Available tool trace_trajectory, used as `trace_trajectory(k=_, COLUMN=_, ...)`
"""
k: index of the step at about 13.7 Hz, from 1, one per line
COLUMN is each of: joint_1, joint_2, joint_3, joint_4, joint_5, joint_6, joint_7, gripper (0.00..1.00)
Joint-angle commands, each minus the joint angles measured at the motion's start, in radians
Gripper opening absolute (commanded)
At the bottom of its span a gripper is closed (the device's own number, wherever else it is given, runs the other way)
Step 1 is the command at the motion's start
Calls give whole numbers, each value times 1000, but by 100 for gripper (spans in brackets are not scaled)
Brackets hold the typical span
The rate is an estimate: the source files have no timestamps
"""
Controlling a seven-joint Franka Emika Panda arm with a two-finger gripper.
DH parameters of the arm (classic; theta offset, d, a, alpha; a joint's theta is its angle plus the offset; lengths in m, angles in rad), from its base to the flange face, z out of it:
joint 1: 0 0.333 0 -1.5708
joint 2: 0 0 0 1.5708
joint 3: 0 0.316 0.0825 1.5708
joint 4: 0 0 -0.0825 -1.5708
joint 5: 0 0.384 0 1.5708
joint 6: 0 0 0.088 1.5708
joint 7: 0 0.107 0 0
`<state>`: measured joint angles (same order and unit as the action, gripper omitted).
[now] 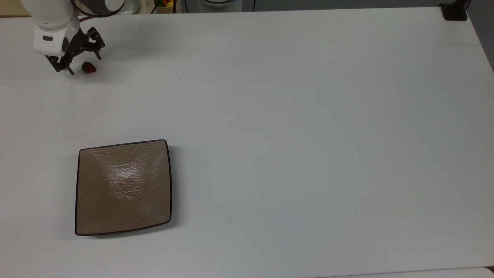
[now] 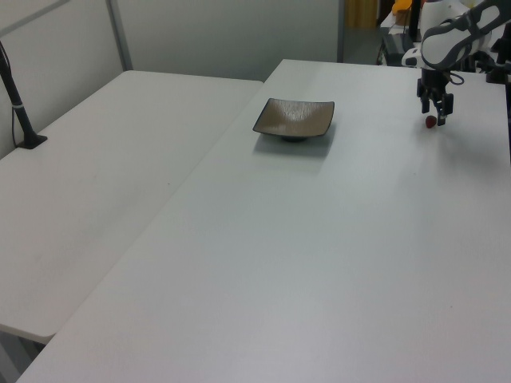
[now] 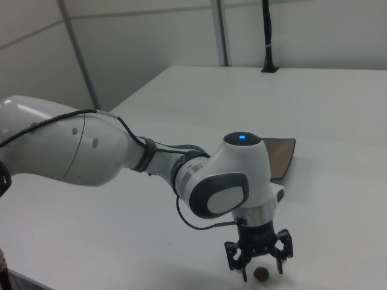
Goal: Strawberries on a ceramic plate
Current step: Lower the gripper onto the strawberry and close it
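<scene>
Up in the top view's upper left, the strawberry point(image 1: 88, 67) sits on the worktop point(image 1: 293, 116) between the spread-apart fingers of the pincer point(image 1: 83, 63), which brackets it from above; the ceramic plate point(image 1: 123, 187) waits well apart, lower left.
</scene>
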<state>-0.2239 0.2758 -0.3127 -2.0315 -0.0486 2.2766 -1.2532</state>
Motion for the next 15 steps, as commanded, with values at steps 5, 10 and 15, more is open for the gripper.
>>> trace_trajectory(k=5, joint_1=0, joint_2=-13, joint_3=-2, joint_4=-30, joint_5=-8, joint_6=38, joint_7=-9, gripper=75)
trace_trajectory(k=10, joint_1=0, joint_2=-13, joint_3=-2, joint_4=-30, joint_5=-8, joint_6=38, joint_7=-9, gripper=64)
trace_trajectory(k=15, joint_1=1, joint_2=-13, joint_3=-2, joint_4=-32, joint_5=-8, joint_6=38, joint_7=-9, gripper=38)
